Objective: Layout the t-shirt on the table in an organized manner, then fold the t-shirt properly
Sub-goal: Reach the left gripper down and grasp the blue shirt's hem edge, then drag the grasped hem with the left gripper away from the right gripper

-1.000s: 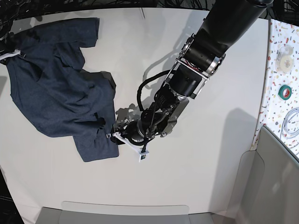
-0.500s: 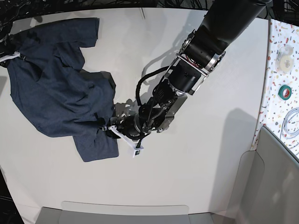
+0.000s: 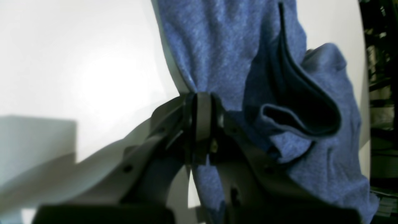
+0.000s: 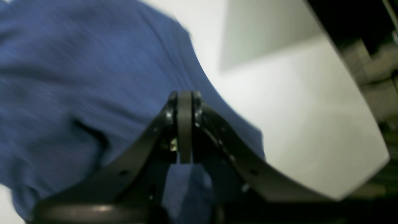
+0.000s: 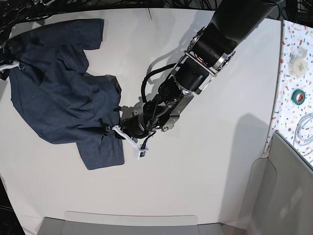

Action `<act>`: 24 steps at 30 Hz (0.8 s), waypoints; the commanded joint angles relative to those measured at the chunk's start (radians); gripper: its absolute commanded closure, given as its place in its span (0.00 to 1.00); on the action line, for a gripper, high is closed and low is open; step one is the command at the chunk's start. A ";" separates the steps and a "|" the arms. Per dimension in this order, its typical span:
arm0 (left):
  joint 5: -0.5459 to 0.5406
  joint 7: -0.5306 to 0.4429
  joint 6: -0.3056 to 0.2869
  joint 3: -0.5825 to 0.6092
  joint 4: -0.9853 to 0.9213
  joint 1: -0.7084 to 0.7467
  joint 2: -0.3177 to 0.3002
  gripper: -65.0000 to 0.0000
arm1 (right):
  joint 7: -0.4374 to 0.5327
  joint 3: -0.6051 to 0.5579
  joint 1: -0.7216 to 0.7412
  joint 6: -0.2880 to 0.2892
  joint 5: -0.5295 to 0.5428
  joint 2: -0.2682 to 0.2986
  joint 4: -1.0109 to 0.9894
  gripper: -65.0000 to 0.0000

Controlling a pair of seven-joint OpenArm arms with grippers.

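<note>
The dark navy t-shirt [image 5: 58,93] lies crumpled on the left part of the white table [image 5: 205,161], one sleeve toward the top, no lettering showing. My left gripper [image 5: 116,129] reaches in from the right and is shut on the shirt's right edge. In the left wrist view the left gripper [image 3: 199,96] pinches a fold of the t-shirt [image 3: 217,46]. My right gripper [image 5: 7,64] sits at the shirt's far left edge. In the right wrist view the right gripper [image 4: 184,96] is shut, with nothing between its fingers and the t-shirt spread behind them.
A speckled strip [image 5: 293,49] runs along the table's right side, carrying a green tape roll [image 5: 299,95], a white roll [image 5: 297,58] and a coiled cable [image 5: 305,129]. Grey bins stand at the front edge [image 5: 132,223] and front right [image 5: 286,196].
My left gripper slid left onto the shirt's right edge and closed on the cloth. The right gripper stayed shut at the far left edge.
</note>
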 commanded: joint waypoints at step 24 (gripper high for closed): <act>-0.003 0.129 0.049 -0.174 0.141 0.103 -0.175 1.00 | 0.167 -0.217 0.439 -0.001 -0.201 -0.041 -0.521 1.00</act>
